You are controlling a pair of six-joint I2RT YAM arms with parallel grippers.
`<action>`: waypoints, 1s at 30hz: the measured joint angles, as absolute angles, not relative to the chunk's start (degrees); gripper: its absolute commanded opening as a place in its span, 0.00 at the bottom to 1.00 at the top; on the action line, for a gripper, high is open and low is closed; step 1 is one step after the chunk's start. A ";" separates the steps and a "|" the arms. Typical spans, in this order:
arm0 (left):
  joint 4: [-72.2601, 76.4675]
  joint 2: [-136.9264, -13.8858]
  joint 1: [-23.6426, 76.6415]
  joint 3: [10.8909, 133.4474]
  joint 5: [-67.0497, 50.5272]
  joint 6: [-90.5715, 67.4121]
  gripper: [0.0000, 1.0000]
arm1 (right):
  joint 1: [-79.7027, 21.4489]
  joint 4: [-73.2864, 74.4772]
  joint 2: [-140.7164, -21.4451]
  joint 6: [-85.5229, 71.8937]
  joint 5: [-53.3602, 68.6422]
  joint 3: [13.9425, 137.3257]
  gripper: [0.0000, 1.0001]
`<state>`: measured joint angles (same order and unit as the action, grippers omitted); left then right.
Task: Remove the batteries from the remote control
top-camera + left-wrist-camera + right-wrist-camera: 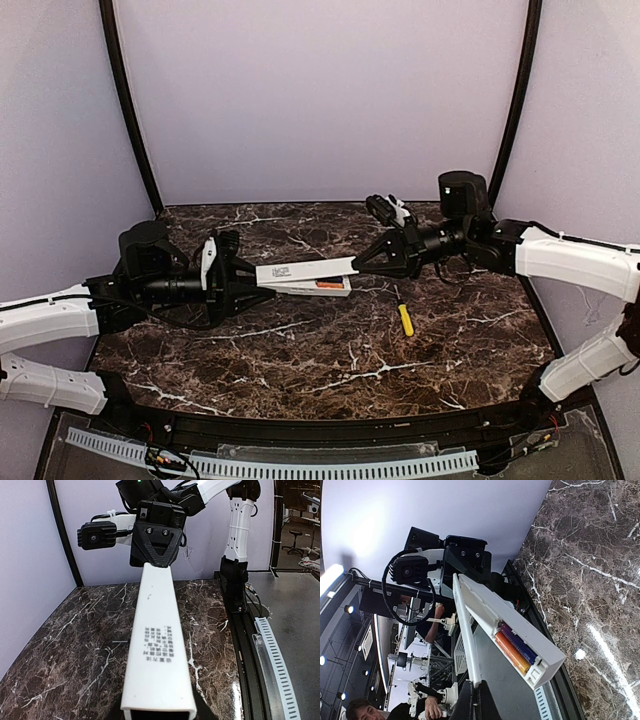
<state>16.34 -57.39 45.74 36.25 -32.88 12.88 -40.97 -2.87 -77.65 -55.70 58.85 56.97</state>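
Reaching in from the left edge of the top view, the left gripper (245, 283) is clamped on one end of the remote control (312, 290), holding it roughly level mid-frame over the marble table (300, 370). The right gripper (362, 262) comes in from the right, pinched tight on the cover strip (305, 270), which is angled off the remote. Right wrist view shows the batteries (512, 654), orange and purple, side by side in the open recess. A yellow-handled screwdriver (405, 318) lies lower right of the remote.
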 measured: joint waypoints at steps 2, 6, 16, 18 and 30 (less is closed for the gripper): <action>16.36 -57.39 45.82 36.25 -32.84 12.88 0.00 | -40.97 -3.77 -77.23 -56.23 59.02 56.58 0.00; 16.36 -57.36 45.93 36.25 -32.49 12.88 0.00 | -40.97 -4.99 -77.12 -56.77 59.33 56.14 0.00; 16.38 -57.36 45.93 36.25 -32.34 12.88 0.00 | -40.95 -10.44 -76.90 -59.55 60.42 55.31 0.00; 16.38 -57.36 45.93 36.25 -32.34 12.88 0.01 | -40.95 -11.99 -76.90 -60.34 60.47 55.24 0.00; 16.38 -57.12 45.93 36.25 -32.32 12.93 0.00 | -40.88 -13.15 -76.90 -59.27 59.00 56.51 0.00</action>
<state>16.38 -57.12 45.93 36.25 -32.32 12.93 -40.88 -13.15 -76.90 -59.27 59.00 56.51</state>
